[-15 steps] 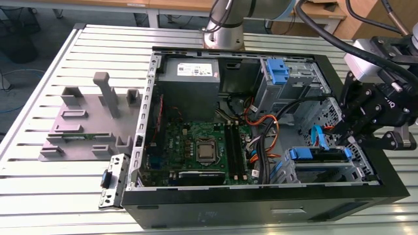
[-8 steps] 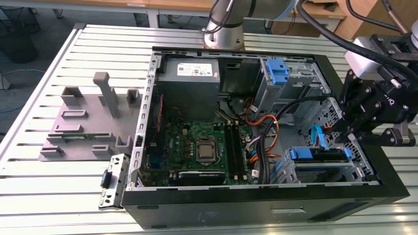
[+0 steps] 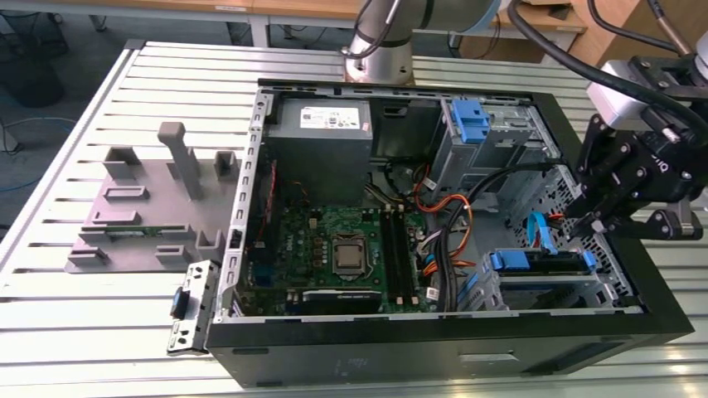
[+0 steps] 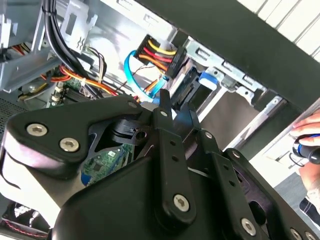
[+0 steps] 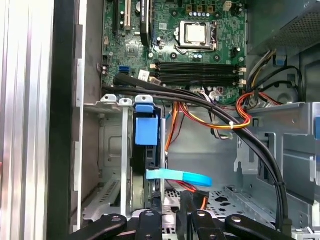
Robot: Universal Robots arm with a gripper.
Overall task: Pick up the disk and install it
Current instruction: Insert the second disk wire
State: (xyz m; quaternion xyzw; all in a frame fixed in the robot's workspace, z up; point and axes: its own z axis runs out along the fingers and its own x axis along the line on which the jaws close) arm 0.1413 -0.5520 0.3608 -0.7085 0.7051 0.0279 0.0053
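1. Disk (image 3: 540,264) sits on edge in the drive cage (image 3: 603,286), at the case corner on the exterior view's right, nearest the camera. Its blue rail faces up.
2. In the first wrist view the disk (image 5: 146,131) stands in the same bay, blue rail toward the camera, with silver cage walls on both sides.
3. Gripper (image 3: 603,222) hangs over the case's edge on the exterior view's right, above the cage and just beyond the disk. It is clear of the disk in that view.
4. Whether the gripper is wide or narrow cannot be told in any view, but it holds nothing.
5. In the first wrist view the gripper (image 5: 172,205) is near a flat blue cable (image 5: 180,176) that lies just beside the disk.
6. In the second wrist view the gripper (image 4: 176,114) points at a connector with red, yellow and orange wires (image 4: 157,52).
7. Case (image 3: 443,356) lies open on a slatted table (image 3: 66,332), showing the motherboard (image 3: 343,249).
8. Power supply (image 3: 321,120) sits at the far side, with a blue latch (image 3: 470,124) near it.
9. Black cables (image 5: 210,102) run from the board across the cage.
10. Grey fixture (image 3: 144,207) rests on the table at the exterior view's left, apart from the case.
11. A person's hand (image 4: 310,135) shows at the edge of the second wrist view, outside the case.
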